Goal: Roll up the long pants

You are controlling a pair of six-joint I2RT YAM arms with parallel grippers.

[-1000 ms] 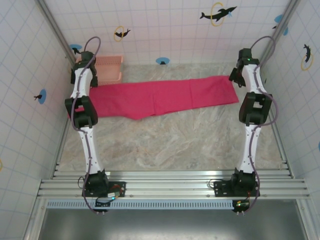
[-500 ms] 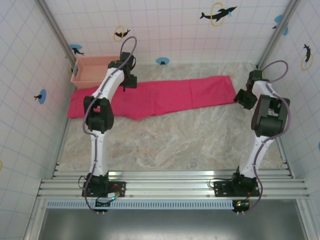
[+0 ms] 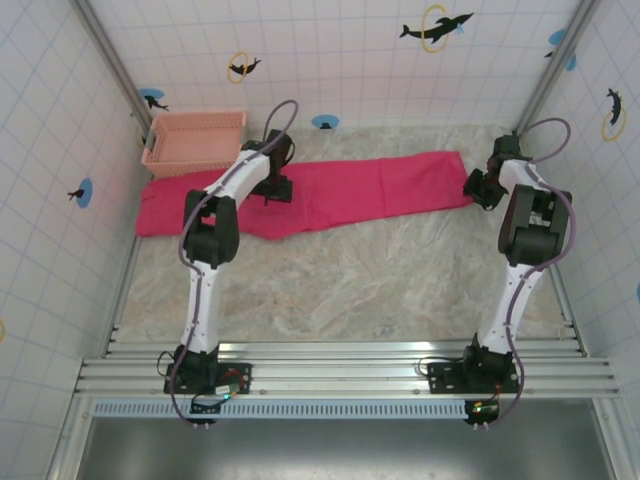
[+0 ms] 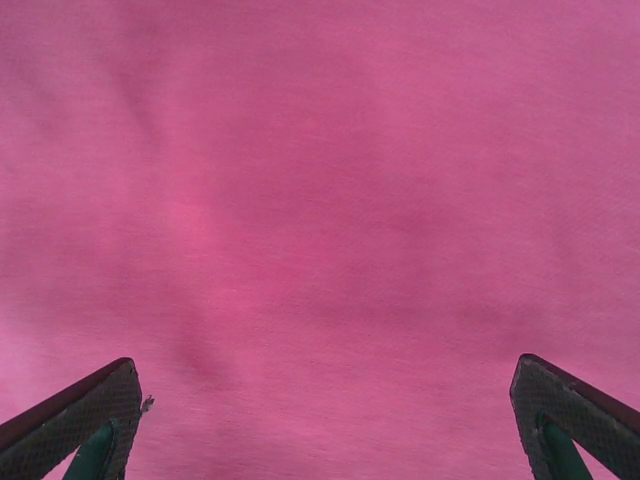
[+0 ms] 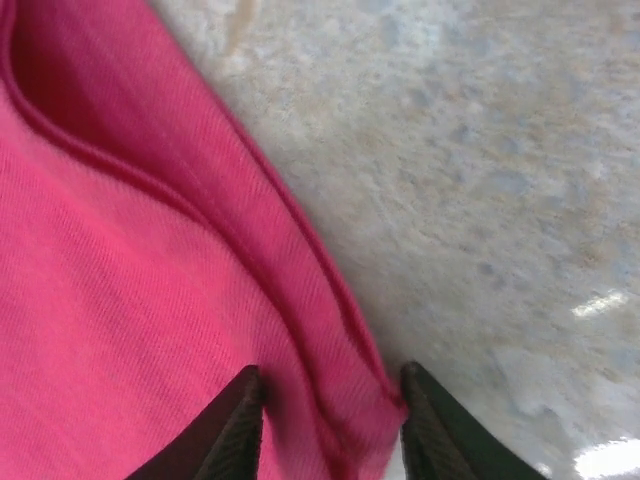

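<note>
Lying limp, likely light, along the counter's (image 3: 350, 290) far edge, the long pants (image 3: 330, 195) are being overhung by the open left hand (image 4: 325, 400); their hem, the likeliest hold, is being straddled by the right hand (image 5: 330, 400), grip unclear.

Left gripper (image 4: 322, 425) jaws wide over long pants (image 4: 320, 200).

The long pants (image 3: 330, 195) are soft, matt cloth; close up the weave shows fine diagonal ribs and a stitched, folded hem. The surface (image 3: 350, 290) looks like mottled stone with a faint gloss. At upper left, the basket (image 3: 195, 140) is matt plastic lattice. The fingers (image 4: 80, 420) of the left hand (image 4: 322, 370) have rough, cross-hatched faces.
</note>
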